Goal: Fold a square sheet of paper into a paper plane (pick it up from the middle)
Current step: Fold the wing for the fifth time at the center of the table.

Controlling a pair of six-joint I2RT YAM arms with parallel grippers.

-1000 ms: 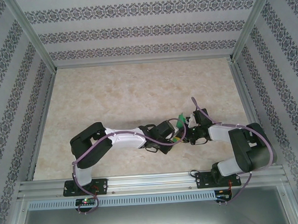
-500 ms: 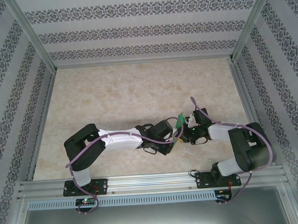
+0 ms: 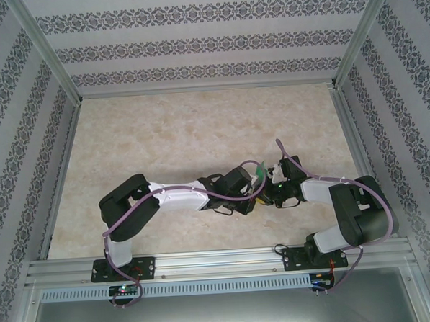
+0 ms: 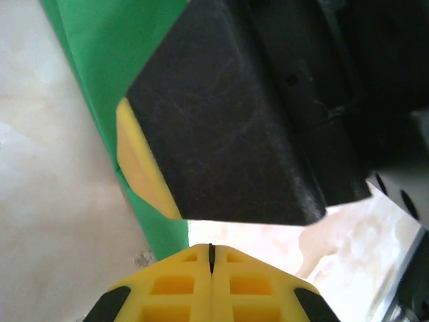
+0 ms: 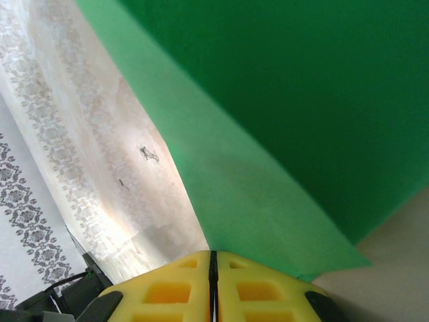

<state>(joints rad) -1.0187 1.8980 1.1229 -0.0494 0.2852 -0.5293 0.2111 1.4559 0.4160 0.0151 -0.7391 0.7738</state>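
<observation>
The green sheet of paper point(image 3: 260, 174), creased into layers, stands raised above the table between the two wrists. My right gripper point(image 5: 213, 253) is shut on its lower edge, and the paper point(image 5: 281, 114) spreads up and to the right from the fingertips. My left gripper point(image 4: 211, 249) is shut with nothing between its yellow fingers. It sits just left of the paper point(image 4: 94, 60) and under the right gripper's black finger point(image 4: 228, 121). From above, the left gripper point(image 3: 254, 197) and the right gripper point(image 3: 265, 183) nearly touch.
The marble-patterned table point(image 3: 185, 134) is bare around the arms. Aluminium rails point(image 3: 206, 261) run along the near edge and patterned walls point(image 3: 26, 142) close in the sides and back. Both arms' cables loop near the wrists.
The left gripper has closed the last bit and its wrist has crept slightly forward toward the paper. The left elbow swung out and back. The right arm and paper held still.
</observation>
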